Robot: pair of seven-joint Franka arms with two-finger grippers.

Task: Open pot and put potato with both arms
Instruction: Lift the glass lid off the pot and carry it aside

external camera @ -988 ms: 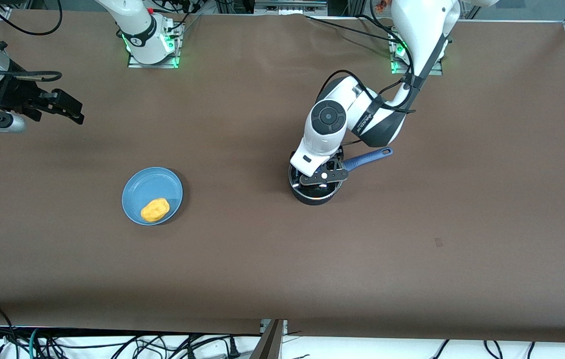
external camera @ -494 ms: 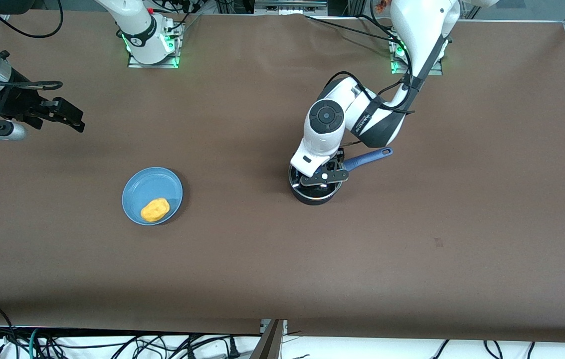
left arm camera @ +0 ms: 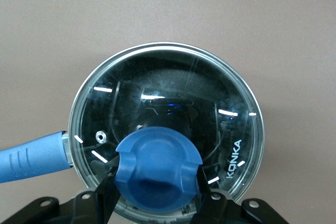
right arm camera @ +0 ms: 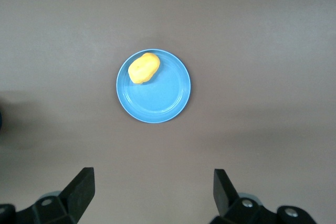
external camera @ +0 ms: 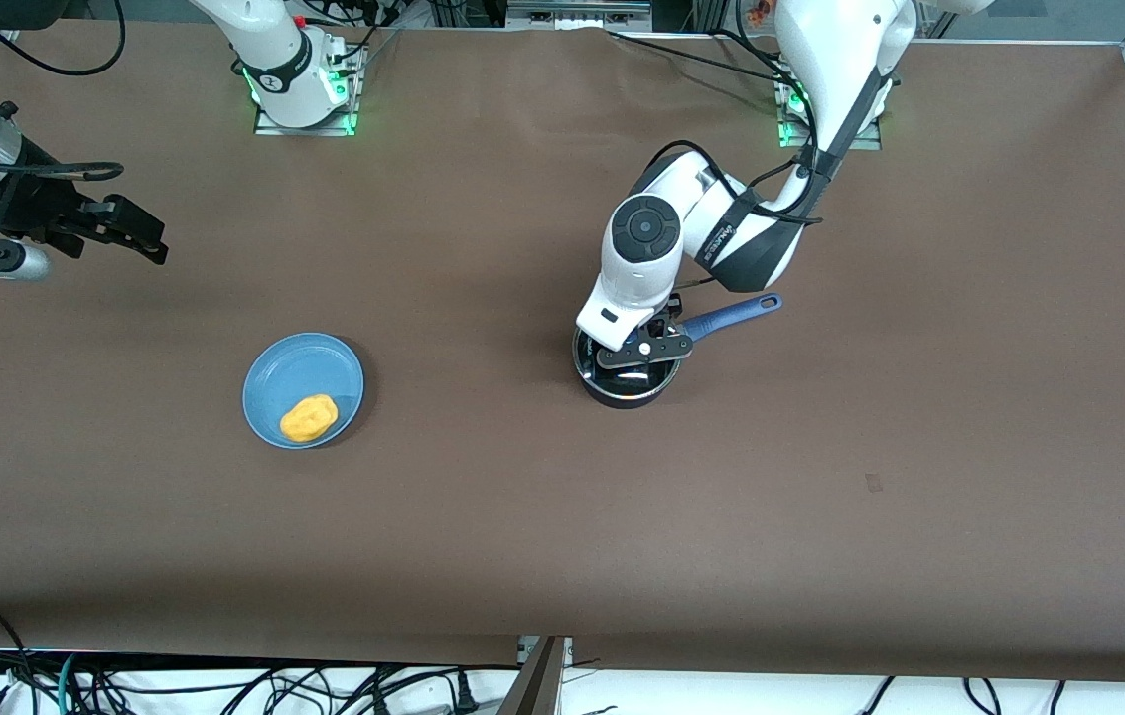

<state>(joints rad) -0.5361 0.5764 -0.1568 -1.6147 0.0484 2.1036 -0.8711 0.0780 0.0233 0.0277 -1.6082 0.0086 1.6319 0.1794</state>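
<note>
Black and round, the pot (external camera: pixel 628 375) stands on the brown table (external camera: pixel 562 516), toward the left arm's end of it from the blue plate (external camera: pixel 303 389) and well apart from it. Its long blue handle (external camera: pixel 729 315) runs from the pot's rim toward the left arm's end of the table and a little away from the front camera, with the hole at the outer tip. The glass lid (left arm camera: pixel 166 124) sits on the pot's mouth, its blue knob (left arm camera: pixel 158 167) at the centre. The left arm bends down from its base and folds at the elbow over the pot, wrist pointing straight down; the left gripper (left arm camera: pixel 158 203) is over the lid with one finger on each side of the knob, clamped on it. The potato (external camera: pixel 309 418), yellow-orange and lumpy, lies on the plate at the edge nearest the front camera, its long axis slanting slightly, the end toward the pot a little farther from the front camera. The right arm waits, stretched out level near the right arm's end of the table; the right gripper (external camera: pixel 140 227) hangs up in the air, off to one side of the plate, its fingers (right arm camera: pixel 84 187) spread wide apart and holding nothing.
</note>
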